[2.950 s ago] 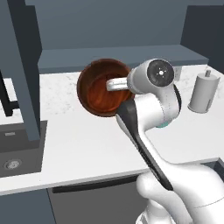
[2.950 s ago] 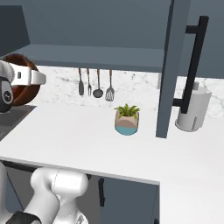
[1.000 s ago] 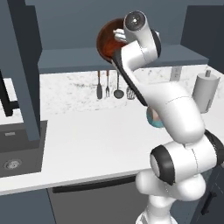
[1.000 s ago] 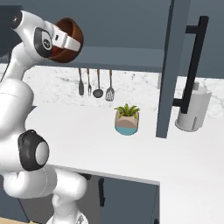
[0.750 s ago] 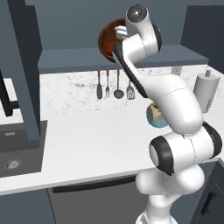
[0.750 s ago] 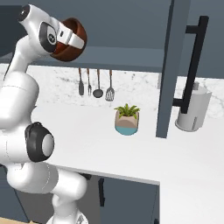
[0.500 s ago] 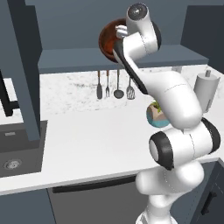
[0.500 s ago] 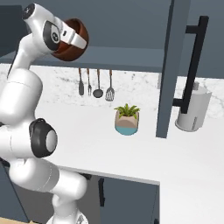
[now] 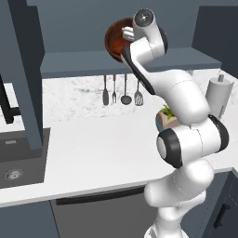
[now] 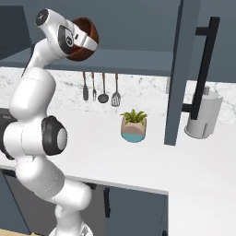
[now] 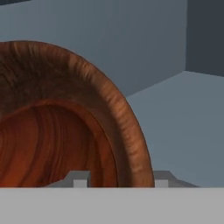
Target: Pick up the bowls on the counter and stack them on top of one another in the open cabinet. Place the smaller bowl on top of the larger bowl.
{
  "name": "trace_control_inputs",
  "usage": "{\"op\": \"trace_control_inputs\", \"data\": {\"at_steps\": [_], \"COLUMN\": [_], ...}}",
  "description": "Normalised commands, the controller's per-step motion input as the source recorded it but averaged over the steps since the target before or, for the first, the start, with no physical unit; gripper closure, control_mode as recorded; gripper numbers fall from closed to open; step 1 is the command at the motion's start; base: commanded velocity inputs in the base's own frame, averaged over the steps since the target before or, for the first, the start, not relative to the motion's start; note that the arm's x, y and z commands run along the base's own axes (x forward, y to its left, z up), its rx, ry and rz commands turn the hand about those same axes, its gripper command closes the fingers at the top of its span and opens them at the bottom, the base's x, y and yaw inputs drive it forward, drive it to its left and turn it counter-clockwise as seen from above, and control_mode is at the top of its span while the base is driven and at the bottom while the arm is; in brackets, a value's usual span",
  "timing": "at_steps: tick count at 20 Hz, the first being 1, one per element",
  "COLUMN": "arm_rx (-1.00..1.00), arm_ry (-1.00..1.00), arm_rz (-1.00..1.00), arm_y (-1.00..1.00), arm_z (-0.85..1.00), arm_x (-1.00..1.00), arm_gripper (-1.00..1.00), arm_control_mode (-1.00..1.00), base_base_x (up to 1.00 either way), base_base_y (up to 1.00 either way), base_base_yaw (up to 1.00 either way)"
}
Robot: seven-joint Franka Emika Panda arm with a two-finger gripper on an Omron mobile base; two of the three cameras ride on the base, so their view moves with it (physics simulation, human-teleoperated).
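The larger bowl (image 9: 115, 41) (image 10: 86, 28), deep and dark brown with a reddish inside, is held tilted on its side above the shelf floor (image 9: 69, 65) of the open cabinet (image 10: 133, 57). My gripper (image 9: 126, 33) (image 10: 83, 40) (image 11: 121, 179) is shut on its rim, one finger (image 11: 81, 180) inside and the other outside the wall. In the hand view the bowl (image 11: 65, 109) looms large against the cabinet's back wall. The smaller bowl is out of view. The white counter (image 9: 93, 139) (image 10: 184, 161) lies below.
Cabinet doors hang open at the left (image 9: 25, 69) and right (image 10: 177, 69). Utensils (image 9: 124, 90) hang on the wall under the shelf. A teal-and-tan plant pot (image 10: 133, 126) and a paper towel roll (image 10: 202, 115) stand on the counter. The sink (image 9: 18, 158) is at left.
The arm has lifted the bowl from above the counter up to the cabinet opening. Over the last second it edged slightly further toward the shelf.
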Motion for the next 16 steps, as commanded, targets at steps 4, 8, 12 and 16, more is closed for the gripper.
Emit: {"op": "trace_control_inputs", "data": {"at_steps": [4,8,12,16], "arm_rx": [0.0,0.0,0.0,0.0], "arm_ry": [0.0,0.0,0.0,0.0], "arm_rz": [-0.03,-0.02,-0.01,0.0], "arm_y": [-0.01,0.0,0.0,0.0], "arm_z": [0.0,0.0,0.0,0.0], "arm_x": [0.17,0.0,0.0,0.0], "arm_gripper": [1.0,1.0,1.0,-1.0], "arm_control_mode": [-1.0,-1.0,-1.0,-1.0], "base_base_x": [0.0,0.0,0.0,0.0], "base_base_y": [0.0,0.0,0.0,0.0], "base_base_yaw": [0.0,0.0,0.0,0.0]}}
